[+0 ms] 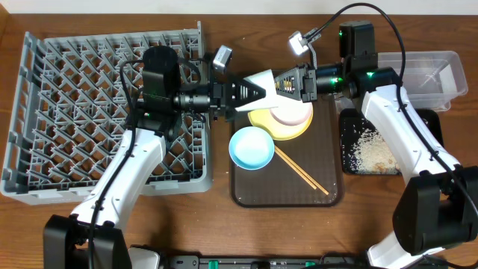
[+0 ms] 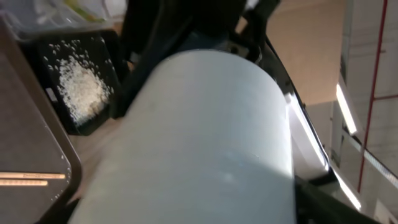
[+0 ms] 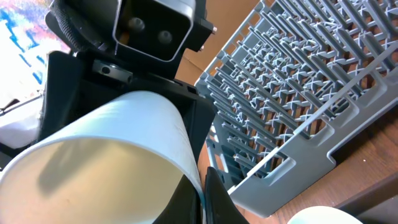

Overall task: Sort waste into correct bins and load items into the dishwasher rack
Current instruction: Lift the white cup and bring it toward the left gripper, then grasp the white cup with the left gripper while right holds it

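Overhead, white cup (image 1: 265,78) partly hides left hand (image 1: 254,94) fingertips.

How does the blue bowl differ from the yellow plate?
The light blue bowl is deeper and empty; the yellow plate is flatter and carries a white bowl. The blue bowl shows whole; the plate is partly hidden. Both are round and sit on the brown tray.

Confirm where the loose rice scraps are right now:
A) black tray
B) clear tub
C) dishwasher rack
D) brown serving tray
A: the overhead view shows the rice scraps piled inside the black tray at the right of the table, and the left wrist view shows the same pile in that tray.
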`<state>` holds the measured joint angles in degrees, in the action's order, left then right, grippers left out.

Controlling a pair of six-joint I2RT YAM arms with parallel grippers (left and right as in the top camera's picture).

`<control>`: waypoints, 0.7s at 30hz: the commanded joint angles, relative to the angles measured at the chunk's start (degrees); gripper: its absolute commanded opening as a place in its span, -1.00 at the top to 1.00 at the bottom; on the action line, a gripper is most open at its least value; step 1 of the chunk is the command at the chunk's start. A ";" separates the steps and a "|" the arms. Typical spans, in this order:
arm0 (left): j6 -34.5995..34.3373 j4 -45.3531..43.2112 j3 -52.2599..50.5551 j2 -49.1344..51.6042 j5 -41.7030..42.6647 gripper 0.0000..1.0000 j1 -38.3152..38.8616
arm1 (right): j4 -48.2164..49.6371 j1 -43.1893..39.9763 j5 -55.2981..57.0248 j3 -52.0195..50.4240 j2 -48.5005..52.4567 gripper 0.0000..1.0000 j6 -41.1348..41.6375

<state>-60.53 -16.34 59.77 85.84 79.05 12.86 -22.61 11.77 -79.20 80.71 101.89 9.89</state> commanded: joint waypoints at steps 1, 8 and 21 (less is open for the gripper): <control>0.92 -0.72 0.72 -0.22 -3.04 -0.52 0.46 | -0.11 0.37 3.87 -0.11 0.28 0.98 -0.07; 2.43 -0.72 0.72 -0.22 -8.52 -0.43 0.46 | -0.13 0.37 3.93 -0.11 0.28 0.98 -0.04; 6.97 -0.72 0.70 -0.22 -9.57 -0.67 0.44 | -0.33 0.63 2.16 -0.11 0.28 0.98 -0.07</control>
<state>-55.57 -16.58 59.77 85.84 71.31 12.97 -22.72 11.51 -76.12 80.71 101.89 10.44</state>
